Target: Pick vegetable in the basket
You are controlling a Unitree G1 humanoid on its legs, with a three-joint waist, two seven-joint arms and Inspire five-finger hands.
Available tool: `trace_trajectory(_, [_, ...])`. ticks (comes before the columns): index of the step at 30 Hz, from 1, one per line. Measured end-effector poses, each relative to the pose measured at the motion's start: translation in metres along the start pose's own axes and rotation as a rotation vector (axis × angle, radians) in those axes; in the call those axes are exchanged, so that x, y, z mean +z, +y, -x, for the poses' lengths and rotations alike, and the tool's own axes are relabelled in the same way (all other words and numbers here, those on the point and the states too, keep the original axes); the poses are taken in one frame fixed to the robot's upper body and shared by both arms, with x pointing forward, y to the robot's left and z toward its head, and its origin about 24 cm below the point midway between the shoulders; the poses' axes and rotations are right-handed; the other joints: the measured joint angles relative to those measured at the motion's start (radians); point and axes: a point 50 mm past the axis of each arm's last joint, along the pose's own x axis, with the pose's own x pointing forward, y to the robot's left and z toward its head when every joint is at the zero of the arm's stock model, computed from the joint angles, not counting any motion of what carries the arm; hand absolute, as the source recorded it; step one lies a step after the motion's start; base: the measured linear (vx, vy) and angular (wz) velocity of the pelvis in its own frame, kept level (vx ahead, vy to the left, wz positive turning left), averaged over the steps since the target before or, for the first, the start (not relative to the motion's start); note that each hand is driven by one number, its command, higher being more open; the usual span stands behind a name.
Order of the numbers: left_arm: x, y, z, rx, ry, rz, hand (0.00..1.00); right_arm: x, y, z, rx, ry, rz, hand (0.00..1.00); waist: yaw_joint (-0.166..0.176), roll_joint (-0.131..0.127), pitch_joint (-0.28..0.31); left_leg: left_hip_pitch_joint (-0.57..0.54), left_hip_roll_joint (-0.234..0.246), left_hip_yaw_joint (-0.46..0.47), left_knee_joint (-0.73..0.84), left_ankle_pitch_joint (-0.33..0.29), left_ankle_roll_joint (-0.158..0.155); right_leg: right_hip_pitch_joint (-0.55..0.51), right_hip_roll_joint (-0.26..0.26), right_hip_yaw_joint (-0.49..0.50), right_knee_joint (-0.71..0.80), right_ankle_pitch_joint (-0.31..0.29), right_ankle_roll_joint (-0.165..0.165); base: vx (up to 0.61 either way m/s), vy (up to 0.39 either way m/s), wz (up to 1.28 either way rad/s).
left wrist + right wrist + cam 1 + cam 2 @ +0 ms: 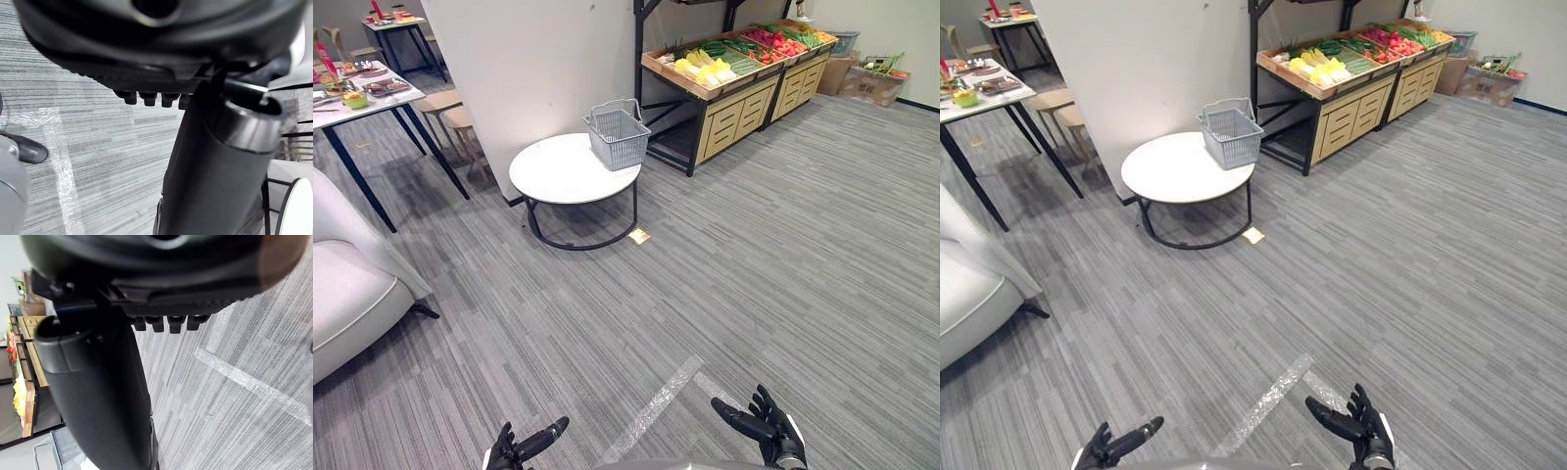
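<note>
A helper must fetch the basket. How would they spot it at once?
Find the round white table on a black wire frame, beside the wooden produce shelf. On its edge nearest that shelf sits a grey plastic mesh basket with handles, the only thing on the tabletop.

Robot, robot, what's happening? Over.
Left hand, right hand open, holding nothing. Basket on round table, looks empty. Vegetables on wooden shelf beyond.

Left hand (pixel 512 449), right hand (pixel 771 431), both empty-palmed, fingers relaxed
</note>
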Motion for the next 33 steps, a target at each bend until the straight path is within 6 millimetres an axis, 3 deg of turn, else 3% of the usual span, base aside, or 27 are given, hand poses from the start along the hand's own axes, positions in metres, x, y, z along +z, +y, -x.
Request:
trace_trajectory(2, [-0.006, 0.003, 0.003, 0.025, 0.014, 0.024, 1.00, -0.006, -0.002, 0.004, -0.009, 0.024, -0.003, 1.00, 0.002, 0.006, 0.012, -0.030, 0.022, 0.005, 0.103, -0.048, -0.035, -0.022, 0.004, 0.004, 0.079, -0.056, -0.013, -0.09, -0.047, -0.05])
trace_trajectory(5, [-0.008, -0.004, 0.004, 0.005, 0.019, 0.071, 1.00, -0.010, -0.005, 0.009, -0.029, 0.034, -0.006, 1.00, 0.001, 0.016, 0.044, -0.102, 0.076, 0.088, 0.275, -0.083, -0.004, -0.068, 0.009, 0.006, 0.188, -0.115, -0.040, -0.07, -0.054, -0.04])
trace_trajectory(7, [-0.006, -0.007, 0.004, -0.013, 0.011, 0.082, 1.00, -0.011, -0.004, 0.009, -0.035, 0.042, -0.012, 1.00, 0.001, 0.014, 0.057, -0.122, 0.076, 0.086, 0.331, -0.076, 0.003, -0.080, 0.002, 0.013, 0.230, -0.136, -0.041, -0.03, -0.024, -0.13])
trace_trajectory(9, [0.000, -0.016, 0.006, -0.047, -0.027, 0.115, 1.00, -0.005, 0.002, 0.006, -0.023, 0.015, -0.023, 1.00, 0.004, 0.006, 0.075, -0.154, 0.067, 0.086, 0.415, -0.029, -0.023, -0.077, -0.011, 0.044, 0.243, -0.150, -0.040, 0.05, 0.001, -0.21])
trace_trajectory(10, [0.004, -0.021, 0.006, -0.062, -0.039, 0.124, 1.00, -0.003, 0.004, 0.005, -0.020, 0.007, -0.026, 1.00, 0.005, 0.004, 0.078, -0.174, 0.066, 0.088, 0.432, -0.043, -0.017, -0.066, -0.012, 0.052, 0.234, -0.150, -0.040, 0.09, 0.027, -0.15])
trace_trajectory(11, [0.003, -0.025, 0.006, -0.076, -0.040, 0.133, 1.00, -0.001, 0.005, 0.004, -0.015, -0.004, -0.029, 1.00, 0.011, 0.000, 0.082, -0.189, 0.062, 0.081, 0.389, -0.067, -0.017, -0.046, -0.017, 0.069, 0.218, -0.148, -0.045, 0.08, 0.036, -0.19])
trace_trajectory(13, [0.000, -0.031, 0.008, -0.092, -0.031, 0.141, 1.00, 0.001, 0.005, 0.003, -0.010, -0.011, -0.038, 1.00, 0.023, -0.001, 0.082, -0.203, 0.065, 0.071, 0.235, -0.036, -0.020, -0.023, -0.027, 0.089, 0.211, -0.151, -0.041, 0.11, 0.071, -0.22])
trace_trajectory(15, [-0.004, -0.025, 0.011, -0.073, -0.033, 0.155, 1.00, 0.003, 0.008, 0.001, 0.004, -0.026, -0.058, 1.00, 0.034, 0.001, 0.074, -0.212, 0.084, 0.058, 0.084, 0.100, -0.031, 0.008, -0.030, 0.122, 0.194, -0.173, -0.025, 0.17, 0.143, -0.37])
trace_trajectory(16, [-0.007, -0.022, 0.012, -0.065, -0.027, 0.153, 1.00, 0.004, 0.009, 0.001, 0.008, -0.031, -0.057, 1.00, 0.034, 0.004, 0.070, -0.213, 0.085, 0.059, 0.086, 0.125, -0.035, 0.012, -0.030, 0.133, 0.186, -0.175, -0.020, 0.26, 0.216, -0.47])
trace_trajectory(17, [-0.012, -0.018, 0.014, -0.050, -0.011, 0.150, 1.00, 0.004, 0.010, 0.001, 0.017, -0.037, -0.059, 1.00, 0.035, 0.006, 0.068, -0.223, 0.081, 0.059, 0.112, 0.141, -0.019, 0.022, -0.030, 0.162, 0.166, -0.184, -0.005, 0.40, 0.310, -0.47])
trace_trajectory(19, [-0.019, -0.011, 0.016, -0.022, 0.014, 0.151, 1.00, 0.000, 0.013, 0.002, 0.034, -0.020, -0.060, 1.00, 0.038, 0.002, 0.054, -0.228, 0.076, 0.097, 0.163, 0.075, 0.010, 0.029, -0.032, 0.229, 0.137, -0.185, 0.002, 0.40, 0.293, -0.52])
trace_trajectory(23, [-0.023, -0.001, 0.014, -0.006, 0.042, 0.128, 1.00, -0.011, 0.020, 0.004, 0.065, 0.030, -0.053, 1.00, 0.053, -0.024, 0.016, -0.182, 0.037, 0.158, 0.190, 0.026, 0.053, 0.066, -0.076, 0.312, 0.105, -0.142, 0.052, 0.31, 0.213, -0.32])
trace_trajectory(26, [-0.014, -0.011, 0.009, -0.053, 0.009, 0.123, 1.00, -0.010, 0.018, 0.001, 0.051, 0.038, -0.048, 1.00, 0.053, -0.014, -0.009, -0.158, -0.003, 0.126, 0.149, 0.010, 0.059, 0.044, -0.097, 0.321, 0.148, -0.109, 0.069, 0.20, 0.175, -0.06])
trace_trajectory(28, [-0.010, -0.016, 0.007, -0.075, 0.000, 0.124, 1.00, -0.009, 0.018, 0.000, 0.050, 0.035, -0.046, 1.00, 0.053, -0.013, -0.016, -0.128, -0.034, 0.123, 0.083, -0.010, 0.067, -0.022, -0.112, 0.322, 0.264, -0.099, 0.085, 0.09, 0.167, -0.13])
trace_trajectory(29, [-0.011, -0.016, 0.007, -0.080, 0.001, 0.120, 1.00, -0.010, 0.018, 0.000, 0.046, 0.038, -0.044, 1.00, 0.052, -0.017, -0.023, -0.109, -0.053, 0.132, 0.045, -0.014, 0.075, -0.086, -0.122, 0.325, 0.386, -0.078, 0.111, 0.10, 0.155, -0.12])
trace_trajectory(31, [-0.011, -0.011, 0.007, -0.079, 0.002, 0.094, 1.00, -0.009, 0.020, 0.000, 0.051, 0.036, -0.046, 1.00, 0.043, -0.035, -0.022, -0.071, -0.082, 0.142, 0.008, -0.016, 0.087, -0.195, -0.143, 0.317, 0.628, 0.005, 0.130, 0.12, 0.076, -0.05])
trace_trajectory(32, [-0.011, -0.008, 0.008, -0.081, 0.008, 0.071, 1.00, -0.009, 0.020, 0.000, 0.052, 0.037, -0.043, 1.00, 0.024, -0.053, -0.013, -0.020, -0.106, 0.135, -0.024, -0.017, 0.097, -0.232, -0.176, 0.283, 0.726, 0.095, 0.108, 0.21, 0.028, 0.09])
trace_trajectory(33, [-0.016, -0.006, 0.010, -0.080, 0.020, 0.065, 1.00, -0.010, 0.016, 0.001, 0.039, 0.040, -0.044, 1.00, 0.017, -0.047, -0.007, 0.028, -0.107, 0.125, -0.052, -0.018, 0.108, -0.241, -0.187, 0.248, 0.775, 0.152, 0.093, 0.24, 0.017, 0.10])
